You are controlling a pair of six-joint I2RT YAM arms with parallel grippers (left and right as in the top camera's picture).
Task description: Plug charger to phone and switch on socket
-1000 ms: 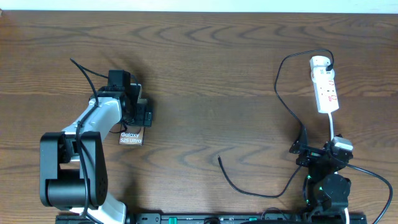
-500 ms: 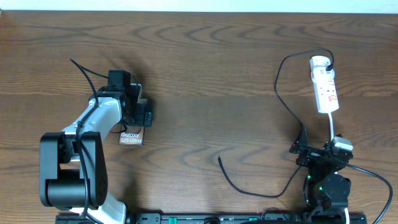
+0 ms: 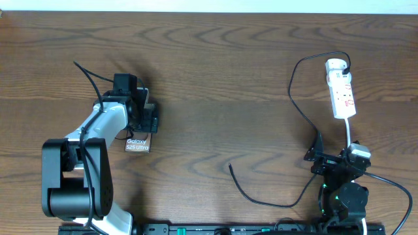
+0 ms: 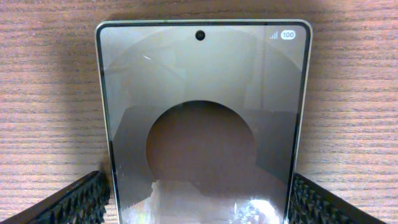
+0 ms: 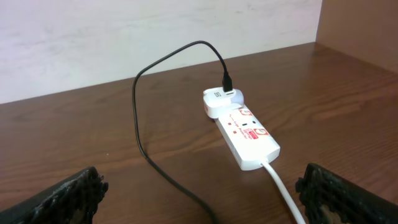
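Note:
The phone lies flat on the table at the left, its "Galaxy" end toward me. In the left wrist view the phone's reflective face fills the middle of the frame. My left gripper straddles it, with a finger against each long edge. The white socket lies at the far right. The charger is plugged into its far end and loops down to a loose tip. My right gripper is open and empty, short of the socket and the charger cable.
The socket's white cord runs back toward my right gripper. A white adapter holds the charger plug. A light wall stands behind the table's far edge. The arm bases sit along the near edge.

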